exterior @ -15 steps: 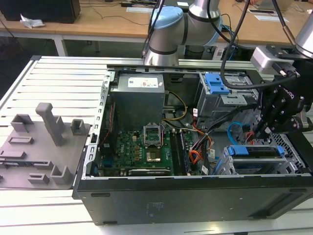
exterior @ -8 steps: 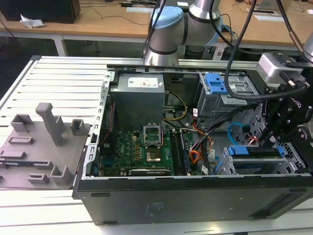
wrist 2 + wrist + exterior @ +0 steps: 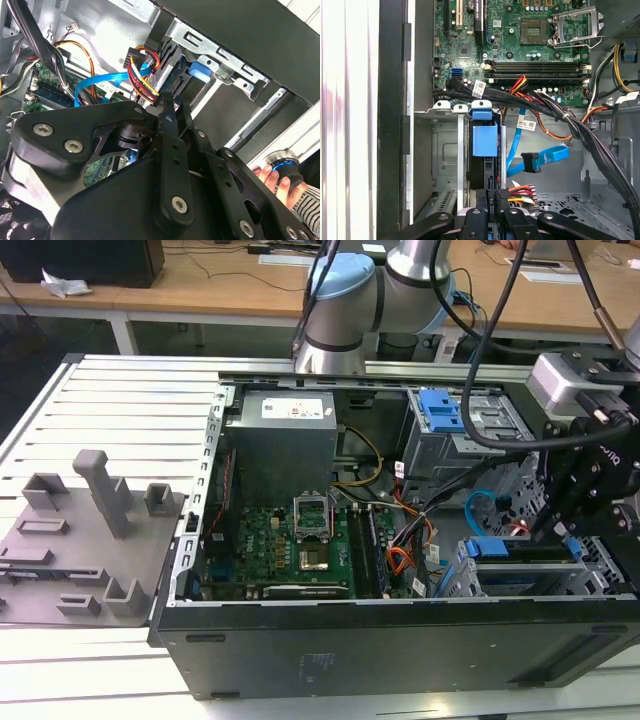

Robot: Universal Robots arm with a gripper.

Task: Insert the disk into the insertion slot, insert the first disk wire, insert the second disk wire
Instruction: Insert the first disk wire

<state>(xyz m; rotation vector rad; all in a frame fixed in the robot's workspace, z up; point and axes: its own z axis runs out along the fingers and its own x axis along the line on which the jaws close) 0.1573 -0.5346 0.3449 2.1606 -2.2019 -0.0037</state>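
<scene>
Disk seated, power plug gripped.
The disk sits inside the insertion slot; the fingers are closed on the power plug at its end, blue cable loose nearby.

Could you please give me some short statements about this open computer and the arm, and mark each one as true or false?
1. The disk sits inside the insertion slot. True.
2. The blue flat cable is plugged into the disk. False: its end hangs free beside the slot.
3. The gripper is at the plug of red, yellow and black wires. True.
4. A cooler covers the processor socket. False: the socket is bare.
5. A person's hand is near the case in the second wrist view. True.
</scene>
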